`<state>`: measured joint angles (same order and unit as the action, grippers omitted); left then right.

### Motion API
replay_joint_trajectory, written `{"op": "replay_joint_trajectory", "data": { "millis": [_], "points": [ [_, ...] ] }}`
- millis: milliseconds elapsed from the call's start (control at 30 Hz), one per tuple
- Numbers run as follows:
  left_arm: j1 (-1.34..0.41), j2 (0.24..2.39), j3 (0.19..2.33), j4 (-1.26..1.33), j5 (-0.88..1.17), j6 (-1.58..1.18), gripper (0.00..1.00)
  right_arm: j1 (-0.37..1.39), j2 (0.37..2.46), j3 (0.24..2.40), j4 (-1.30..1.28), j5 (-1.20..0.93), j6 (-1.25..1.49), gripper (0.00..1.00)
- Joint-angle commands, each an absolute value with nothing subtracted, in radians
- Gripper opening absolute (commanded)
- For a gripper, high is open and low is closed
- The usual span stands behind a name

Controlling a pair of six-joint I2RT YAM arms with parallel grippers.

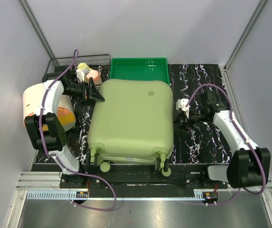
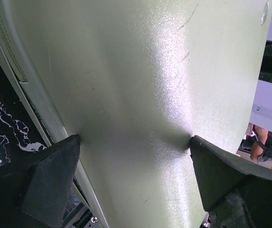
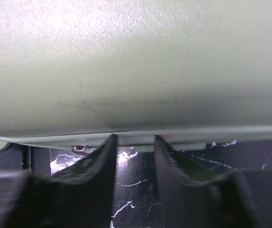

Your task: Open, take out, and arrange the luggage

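The luggage point(image 2: 140, 95) is cropped in 2 wrist views (blurred up close); its inside is hidden.

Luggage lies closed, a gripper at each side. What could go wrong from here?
The right gripper holds nothing, its tips at the luggage rim; it may slip off the smooth shell. The green tray lies close behind the luggage; a swinging lid or a shove could hit it.

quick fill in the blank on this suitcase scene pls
1. The luggage lies flat with its lid ___.
2. The tray behind it is bright ___.
3. The hand opened wider belongs to the ___ arm.
Missing words: closed; green; left
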<state>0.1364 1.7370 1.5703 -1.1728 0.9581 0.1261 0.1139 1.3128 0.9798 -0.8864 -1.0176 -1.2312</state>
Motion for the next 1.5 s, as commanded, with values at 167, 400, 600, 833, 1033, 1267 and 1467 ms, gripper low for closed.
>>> {"op": "replay_joint_trajectory", "data": {
  "millis": [167, 400, 600, 833, 1033, 1267, 1467],
  "points": [
    [0.1, 1.727, 1.529, -1.094, 0.885, 0.209, 0.99, 0.006, 1.204, 0.942, -1.184, -1.103, -1.41, 0.79],
    [0.103, 1.681, 1.49, -1.074, 0.887, 0.206, 0.99, 0.008, 1.207, 0.876, -1.237, -1.112, -1.37, 0.82],
    [0.107, 1.664, 1.457, -1.04, 0.896, 0.184, 0.99, 0.061, 1.174, 0.792, -1.002, -1.08, -1.208, 0.78],
    [0.109, 1.666, 1.457, -1.019, 0.903, 0.164, 0.99, 0.153, 1.17, 0.703, -0.741, -1.034, -1.057, 0.72],
    [0.112, 1.666, 1.439, -1.006, 0.908, 0.156, 0.99, 0.166, 1.161, 0.64, -0.594, -1.011, -1.006, 0.53],
    [0.12, 1.672, 1.43, -1.005, 0.908, 0.161, 0.99, 0.164, 1.109, 0.608, -0.493, -0.941, -0.936, 0.29],
    [0.123, 1.681, 1.43, -1.002, 0.908, 0.17, 0.99, 0.156, 1.081, 0.607, -0.479, -0.885, -0.92, 0.02]
  ]
}}
